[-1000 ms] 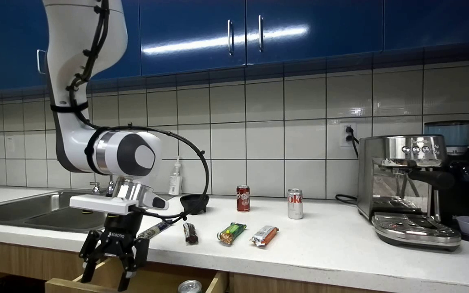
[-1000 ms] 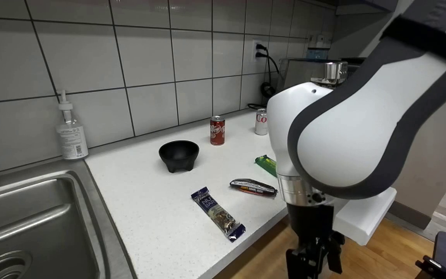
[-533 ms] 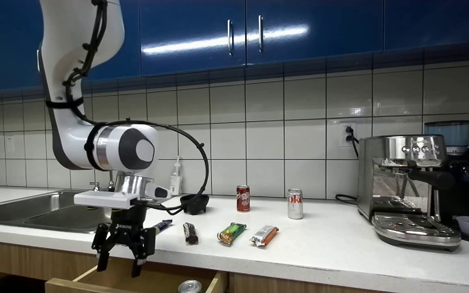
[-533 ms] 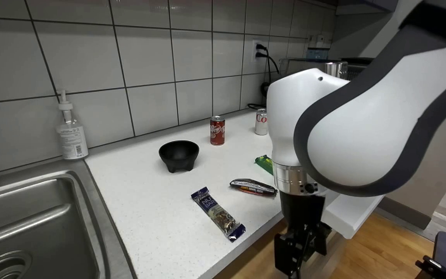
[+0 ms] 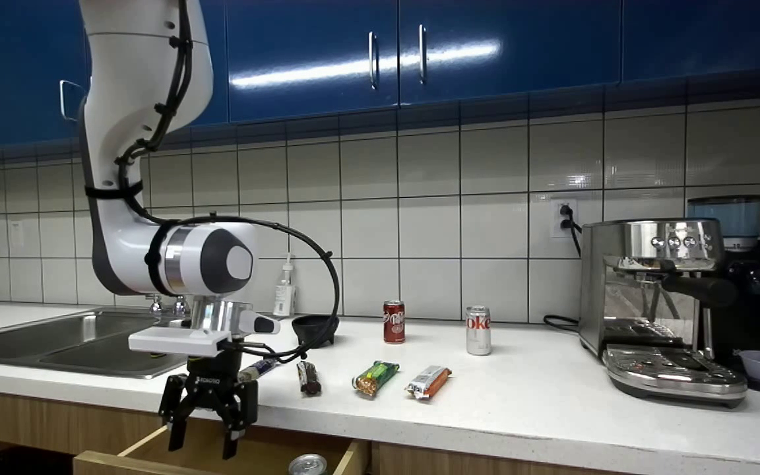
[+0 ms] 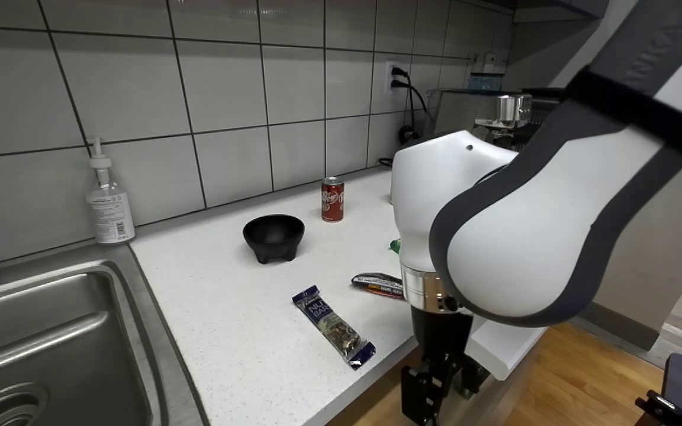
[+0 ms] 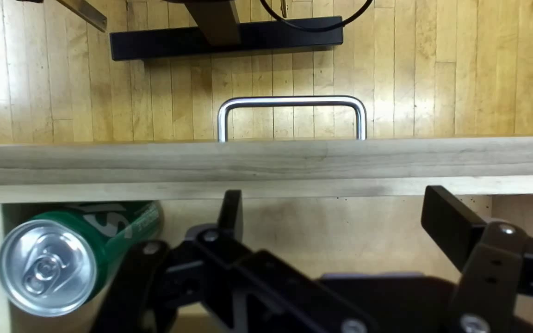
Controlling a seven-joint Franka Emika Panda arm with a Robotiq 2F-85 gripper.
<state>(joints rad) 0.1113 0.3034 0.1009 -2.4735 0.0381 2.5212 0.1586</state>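
My gripper [image 5: 202, 448] stands open with nothing between its fingers, pointing down over a pulled-out wooden drawer [image 5: 132, 463]. In the wrist view the black fingers [image 7: 451, 226] spread wide above the drawer's bare bottom, just inside the drawer front [image 7: 266, 162]. A green can [image 7: 46, 270] with a silver top rests in the drawer's corner, left of the gripper in that view and apart from it. Its top [image 5: 307, 464] also shows in an exterior view, to the right of the gripper. The drawer's metal handle [image 7: 292, 101] juts out beyond the front.
On the counter [image 5: 518, 402] behind the gripper lie a nut bar [image 6: 334, 326], a dark-wrapped bar [image 5: 309, 378], a green bar [image 5: 375, 378] and an orange-white bar [image 5: 429, 382]. Farther back stand a black bowl [image 6: 273, 238], a red can [image 6: 333, 199], a silver can [image 5: 478, 330] and a coffee machine [image 5: 650, 310].
The arm has shifted along the counter over the drawer, rightward in one view and leftward in the other. The gripper rose, then sank slightly, and has stayed open. The counter items have not moved.
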